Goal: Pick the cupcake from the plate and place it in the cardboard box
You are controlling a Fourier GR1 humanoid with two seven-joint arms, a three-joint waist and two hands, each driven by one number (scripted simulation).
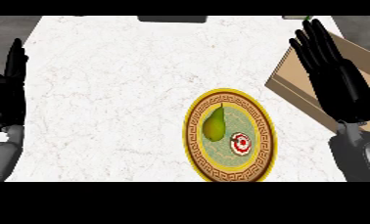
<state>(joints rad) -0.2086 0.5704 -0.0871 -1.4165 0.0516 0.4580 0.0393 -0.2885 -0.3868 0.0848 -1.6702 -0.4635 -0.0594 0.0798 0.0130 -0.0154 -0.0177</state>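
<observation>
White marble table (115, 96), seen from steeply above. Plate (230, 173) with a yellow rim and a brown key-pattern band sits right of centre, toward the near edge. On it: cupcake (241, 143), red-and-white top, lying on the plate's right half toward the near side; green pear (215, 123) just to its left, stem pointing away, close beside the cupcake but not clearly touching. Cardboard box (296, 83) at the table's right edge, set at an angle, well clear of the plate; most of its opening is hidden behind the right hand (329, 74). That hand hangs over the box, fingers straight and spread, holding nothing. Left hand (13, 88) shows at the left edge of the view, fingers up and extended, empty, resting. Dark object (172, 18) at the table's far edge, too cropped to identify.
</observation>
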